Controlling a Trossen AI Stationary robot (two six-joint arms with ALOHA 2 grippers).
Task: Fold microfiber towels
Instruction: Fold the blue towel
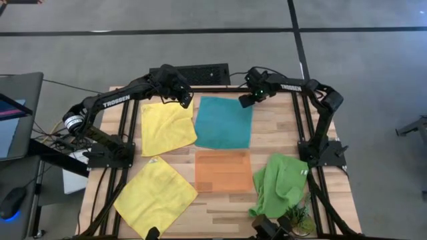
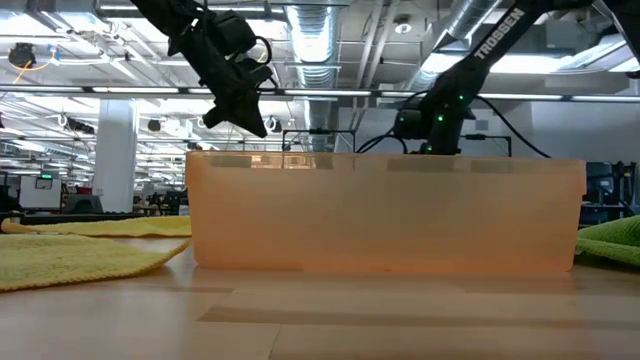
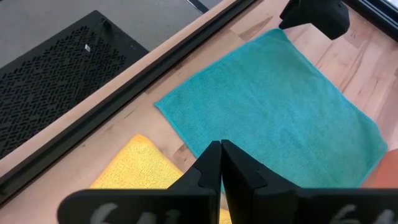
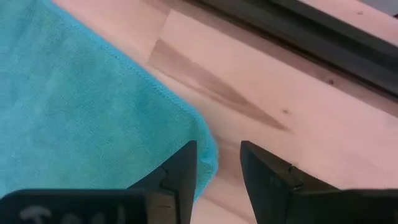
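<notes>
The teal towel (image 1: pixel 223 123) lies spread flat at the far middle of the table. One yellow towel (image 1: pixel 167 127) lies flat to its left, and another (image 1: pixel 155 197) lies at the near left. The lime green towel (image 1: pixel 280 183) lies crumpled at the near right. My left gripper (image 1: pixel 185 101) is shut and empty, raised above the gap between the far yellow towel and the teal towel (image 3: pixel 273 106). My right gripper (image 4: pixel 219 165) is open, low over the teal towel's far right corner (image 4: pixel 208 149), with one finger on each side of it. My right gripper comes at the teal towel's far right corner (image 4: pixel 206 140) from above. Its open fingers stand on either side of the towel's edge. I cannot tell whether they touch the cloth. The towel lies flat on the table.
The flat orange tray (image 1: pixel 224 171) lies near of the teal towel and hides my right gripper's fingertips in the low view (image 2: pixel 385 210). A black perforated panel (image 1: pixel 200 72) sits beyond the far edge. A small plant (image 1: pixel 297 217) stands at the near right corner. Black frame rails (image 1: pixel 313 133) run along the sides.
</notes>
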